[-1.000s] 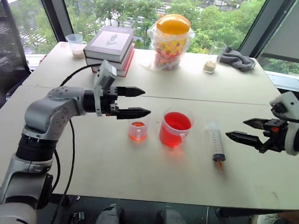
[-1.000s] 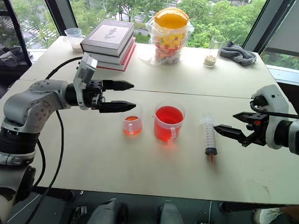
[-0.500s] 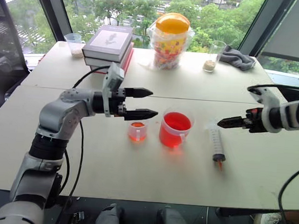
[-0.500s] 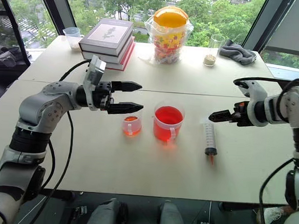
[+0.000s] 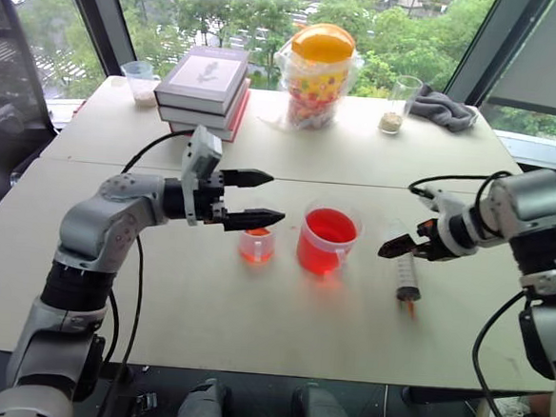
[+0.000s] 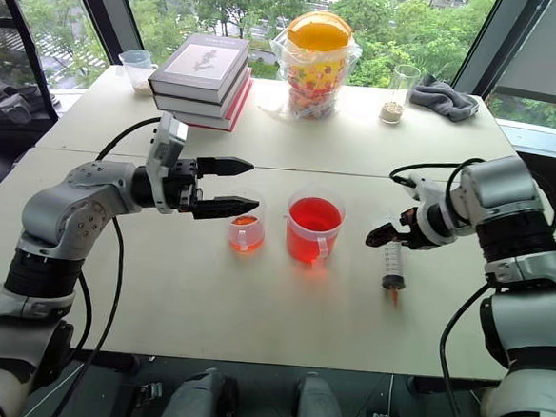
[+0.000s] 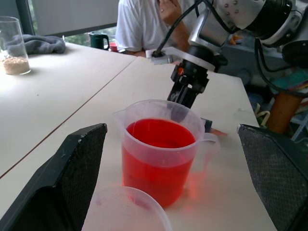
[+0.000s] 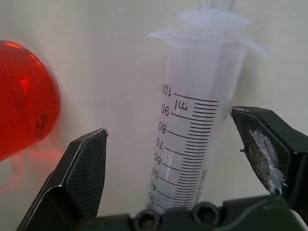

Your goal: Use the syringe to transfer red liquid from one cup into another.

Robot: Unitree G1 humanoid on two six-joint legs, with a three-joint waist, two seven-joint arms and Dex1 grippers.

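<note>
A: How many cups of red liquid [image 5: 329,225]?
B: Two: handled beaker [image 5: 327,239], small cup [image 5: 255,244]. One syringe [image 5: 406,273] lies beside the beaker, marked "ml", 100 downward.
A: Fingers?
B: Right gripper [image 8: 180,166] spread astride its barrel; left gripper [image 5: 260,199] spread, empty.

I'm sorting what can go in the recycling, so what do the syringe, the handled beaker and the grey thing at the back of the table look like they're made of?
Syringe: clear, slightly frosted plastic, with printed black graduations.
Handled beaker: translucent plastic, apparently moulded; red liquid shows through its wall.
Grey thing: soft cloth, crumpled in folds, probably a rag.
</note>
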